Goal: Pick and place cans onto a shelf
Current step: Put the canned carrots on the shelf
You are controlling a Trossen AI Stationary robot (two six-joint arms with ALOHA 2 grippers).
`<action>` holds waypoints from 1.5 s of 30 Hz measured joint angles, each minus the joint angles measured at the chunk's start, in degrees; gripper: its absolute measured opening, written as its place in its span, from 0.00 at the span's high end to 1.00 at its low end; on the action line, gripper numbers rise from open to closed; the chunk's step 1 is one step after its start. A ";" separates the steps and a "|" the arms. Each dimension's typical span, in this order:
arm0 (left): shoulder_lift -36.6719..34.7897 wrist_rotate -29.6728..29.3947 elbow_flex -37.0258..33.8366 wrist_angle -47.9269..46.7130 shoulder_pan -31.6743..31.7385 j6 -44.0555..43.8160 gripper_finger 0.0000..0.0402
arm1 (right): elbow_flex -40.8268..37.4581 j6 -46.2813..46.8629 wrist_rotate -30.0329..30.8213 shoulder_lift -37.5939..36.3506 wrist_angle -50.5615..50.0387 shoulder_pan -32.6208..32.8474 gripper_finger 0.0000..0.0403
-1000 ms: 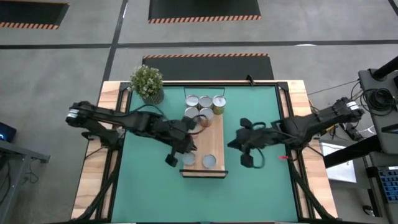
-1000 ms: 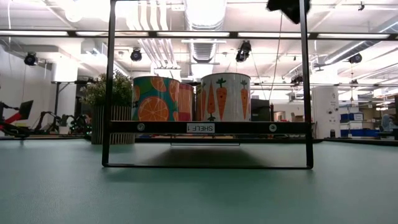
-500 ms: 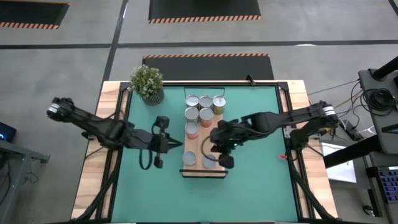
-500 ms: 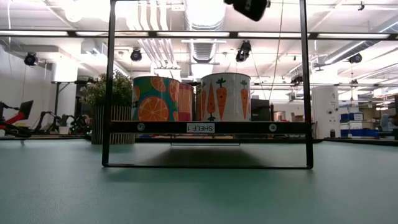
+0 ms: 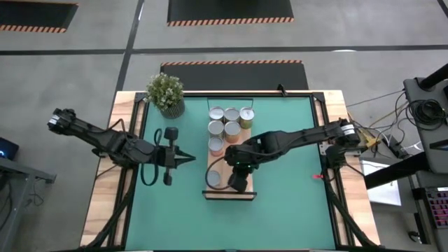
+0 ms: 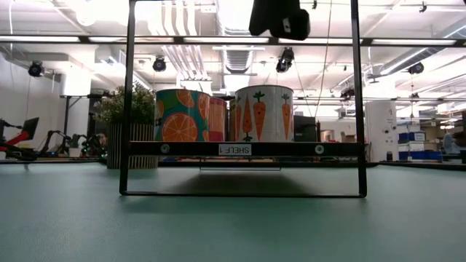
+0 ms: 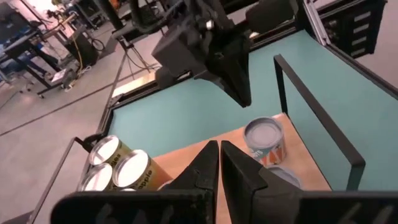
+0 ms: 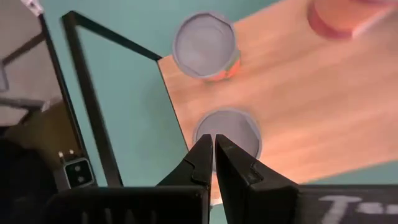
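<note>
The light-wood shelf [image 5: 231, 159] lies on the green mat, with a black frame [image 6: 128, 94] at its near end. Several cans [image 5: 231, 115] stand clustered at its far end, and an orange can [image 5: 217, 145] stands a little nearer. Two cans stand at the near end: one [image 5: 213, 178] shows, the other [image 8: 227, 129] is under my right gripper [image 5: 238, 183]. That gripper is shut and hangs well above the cans [image 6: 278, 22]. My left gripper [image 5: 189, 159] is shut and empty, left of the shelf, pointing toward it.
A potted plant [image 5: 165, 92] stands at the table's far left corner. The shelf's tall black frame [image 8: 93, 106] rises around its near end, beside my right gripper. Bare green mat [image 5: 287, 203] lies on both sides of the shelf.
My left gripper has drawn back from over the shelf's near end toward the table's left edge. My right gripper has gone from the right side of the mat toward the left and now hangs over the shelf's near end. The cans have stayed in place.
</note>
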 joint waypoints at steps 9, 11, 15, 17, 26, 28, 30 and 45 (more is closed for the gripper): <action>0.64 0.02 -0.09 -0.06 -0.11 -0.36 1.00 | -0.04 18.03 -3.12 1.09 -0.63 -1.45 0.98; 0.67 0.02 -0.09 -0.32 -0.11 -0.36 1.00 | -0.10 21.68 -3.38 1.22 -0.65 -1.68 0.98; 0.66 0.02 -0.09 -0.59 -0.11 -0.36 1.00 | -0.42 26.76 -3.57 1.22 -0.93 -1.73 0.98; 0.66 0.02 -0.09 -0.59 -0.11 -0.36 1.00 | -0.46 28.50 -3.61 1.22 -2.28 -1.79 0.98; 0.72 0.04 -0.09 -1.00 -0.11 -0.36 1.00 | -1.11 32.54 -6.23 3.73 -2.70 -2.64 0.98; 0.72 0.04 -0.09 -1.02 -0.11 -0.39 1.00 | -1.11 32.58 -7.28 4.62 -2.76 -2.80 0.98; 0.72 0.04 -0.09 -1.25 -0.11 -0.39 1.00 | -1.11 32.55 -7.70 5.65 -2.58 -2.89 0.98; 0.72 0.07 -0.09 -1.85 -0.11 -0.39 1.00 | -1.11 32.79 -7.57 6.67 -0.90 -3.24 0.98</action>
